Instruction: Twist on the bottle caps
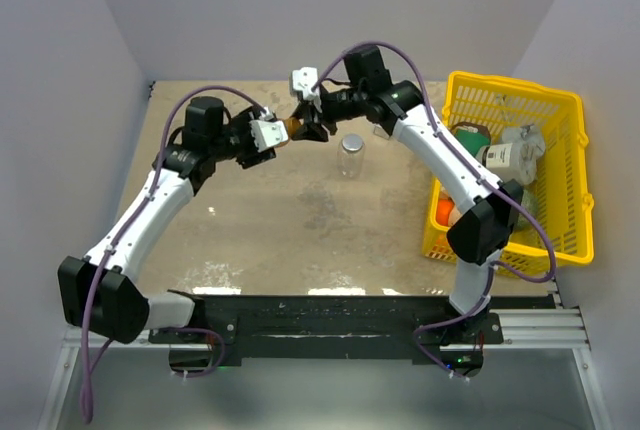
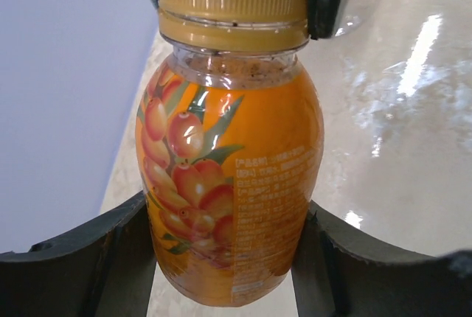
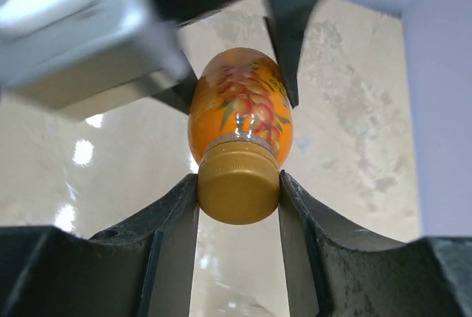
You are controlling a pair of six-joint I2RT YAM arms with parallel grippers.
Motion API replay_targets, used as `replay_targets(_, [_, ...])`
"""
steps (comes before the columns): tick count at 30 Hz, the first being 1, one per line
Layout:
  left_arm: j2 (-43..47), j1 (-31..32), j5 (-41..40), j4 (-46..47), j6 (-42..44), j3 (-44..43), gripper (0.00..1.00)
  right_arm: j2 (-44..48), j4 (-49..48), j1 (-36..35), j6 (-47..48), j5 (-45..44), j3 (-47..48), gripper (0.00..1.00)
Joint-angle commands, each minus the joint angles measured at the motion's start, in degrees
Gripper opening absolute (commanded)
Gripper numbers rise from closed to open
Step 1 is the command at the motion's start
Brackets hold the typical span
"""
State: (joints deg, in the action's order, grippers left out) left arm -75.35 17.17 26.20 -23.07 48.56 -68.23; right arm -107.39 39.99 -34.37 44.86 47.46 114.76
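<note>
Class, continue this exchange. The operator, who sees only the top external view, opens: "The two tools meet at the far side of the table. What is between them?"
Observer: The left tool is shut on the body of an orange bottle.
Operator: And the right one?
Observer: The right tool is shut on the bottle's golden-brown cap.
Operator: Is the cap on the neck?
Observer: Yes, it sits on the neck. Whether it is fully tight, I cannot tell.

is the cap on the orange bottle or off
On: the gold cap covers the neck of the orange bottle, and the right pincer grips that cap. How tightly it is threaded, cannot tell.
</note>
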Motion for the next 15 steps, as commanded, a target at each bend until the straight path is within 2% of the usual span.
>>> replay_targets(1, [6.1, 3.6, -11.3, 22.1, -2.8, 6.2, 0.0, -0.8, -11.7, -0.4, -34.2, 2.6, -1.0, 0.0])
replay_targets(2, [6.9, 4.4, -13.9, 27.8, -2.7, 7.8, 0.0, -1.7, -12.6, -0.3, -36.5, 2.6, -0.7, 0.0])
replay_targets(4, [9.2, 7.7, -21.0, 32.4, 1.3, 12.9, 0.0, -2.7, -13.9, 0.4, -43.7, 3.1, -0.2, 0.0])
replay_targets(5, [10.2, 8.9, -23.6, 39.1, 5.3, 15.2, 0.0, -4.0, -14.3, 0.7, -46.3, 3.5, 0.1, 0.0])
replay_targets(7, [12.9, 12.4, -29.6, 46.2, 11.3, 22.2, 0.0, -5.2, -15.2, 1.5, -52.6, 5.0, 0.8, 0.0])
replay_targets(9, [13.6, 17.3, -35.6, 57.4, 25.2, 27.6, 0.0, -6.9, -15.9, 2.3, -56.5, 5.7, 1.3, 0.0])
replay_targets(10, [13.6, 18.6, -36.5, 66.6, 30.4, 33.5, 0.0, -7.4, -16.0, 2.4, -59.4, 6.1, 1.4, 0.0])
replay_targets(11, [13.2, 19.4, -36.7, 70.1, 39.3, 36.0, 0.0, -7.7, -16.7, 2.6, -60.5, 6.2, 1.3, 0.0])
replay_targets(13, [12.2, 20.0, -36.7, 77.7, 44.6, 41.2, 0.0, -7.8, -17.7, 2.8, -62.9, 6.3, 0.6, 0.0])
replay_targets(15, [11.3, 20.2, -37.7, 80.4, 47.6, 43.2, 0.0, -8.1, -18.2, 3.0, -63.4, 6.2, 0.6, 0.0])
